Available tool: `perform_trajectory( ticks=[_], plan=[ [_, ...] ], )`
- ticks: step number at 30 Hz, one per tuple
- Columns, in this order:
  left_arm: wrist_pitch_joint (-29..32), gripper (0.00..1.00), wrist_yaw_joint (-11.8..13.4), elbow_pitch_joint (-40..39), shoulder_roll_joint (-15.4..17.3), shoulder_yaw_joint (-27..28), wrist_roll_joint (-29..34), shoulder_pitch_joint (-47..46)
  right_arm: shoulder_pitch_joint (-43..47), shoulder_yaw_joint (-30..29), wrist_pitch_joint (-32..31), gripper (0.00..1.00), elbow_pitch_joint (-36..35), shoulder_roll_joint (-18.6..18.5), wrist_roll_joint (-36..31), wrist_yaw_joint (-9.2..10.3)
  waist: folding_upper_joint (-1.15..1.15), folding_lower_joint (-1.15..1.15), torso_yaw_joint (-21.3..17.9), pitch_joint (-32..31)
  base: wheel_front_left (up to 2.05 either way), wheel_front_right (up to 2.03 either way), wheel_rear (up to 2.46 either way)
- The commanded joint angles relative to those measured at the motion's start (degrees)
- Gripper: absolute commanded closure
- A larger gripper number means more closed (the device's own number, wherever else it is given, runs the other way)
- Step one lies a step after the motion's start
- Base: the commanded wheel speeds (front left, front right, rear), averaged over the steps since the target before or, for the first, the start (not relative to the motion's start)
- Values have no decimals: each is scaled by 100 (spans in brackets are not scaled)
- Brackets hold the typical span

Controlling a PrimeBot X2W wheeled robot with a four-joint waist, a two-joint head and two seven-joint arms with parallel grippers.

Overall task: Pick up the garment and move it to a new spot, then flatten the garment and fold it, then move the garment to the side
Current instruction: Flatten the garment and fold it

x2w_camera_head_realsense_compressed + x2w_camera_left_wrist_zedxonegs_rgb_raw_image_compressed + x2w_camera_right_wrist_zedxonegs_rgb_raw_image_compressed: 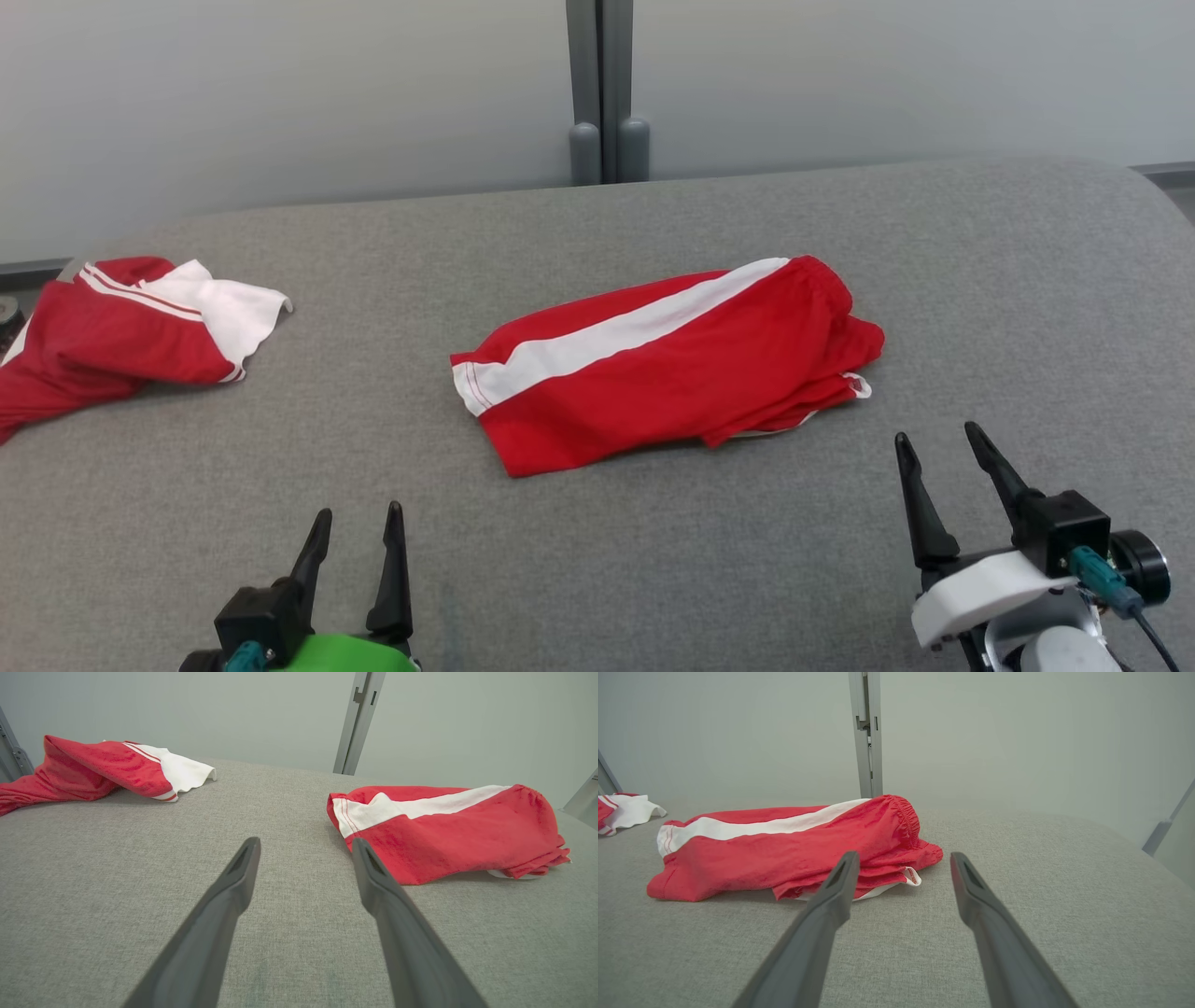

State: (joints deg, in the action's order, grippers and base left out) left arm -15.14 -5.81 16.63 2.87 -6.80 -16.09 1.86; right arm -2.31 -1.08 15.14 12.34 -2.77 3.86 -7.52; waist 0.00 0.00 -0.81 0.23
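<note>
A: Where is the garment?

B: The red fabric shorts with a white side stripe [672, 369] lie folded in layers at the middle of the grey cloth-covered table [597, 579], apart from both pincers.

A: And the pincers?

B: The left gripper [359, 509] and right gripper [935, 431] both have fingers spread, holding nothing.

A: What could go wrong?

B: Pinching only the top layer could pull the fold open. Moving it left could push it into the crumpled red-and-white garment [112, 331].
</note>
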Motion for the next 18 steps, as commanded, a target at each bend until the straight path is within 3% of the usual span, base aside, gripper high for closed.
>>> perform_trajectory(
  ticks=[1, 10, 18],
  plan=[
    [-1, 0, 8, -15, 4, -9, 13, -123, -119, -17, 2, 0, 53, -20, -83, 6, 0, 0, 20, 34, 0, 0, 0],
    [-1, 0, -6, -143, 4, -112, 51, -416, -1600, 57, -92, 0, 1070, -37, -942, 6, 0, 0, 140, 519, 0, 0, 0],
    [-2, 0, 18, -256, 5, -206, -10, -718, -3180, 506, -889, 0, 2123, -738, -794, 7, 0, 0, 366, 1059, 0, 0, 0]
  ],
)
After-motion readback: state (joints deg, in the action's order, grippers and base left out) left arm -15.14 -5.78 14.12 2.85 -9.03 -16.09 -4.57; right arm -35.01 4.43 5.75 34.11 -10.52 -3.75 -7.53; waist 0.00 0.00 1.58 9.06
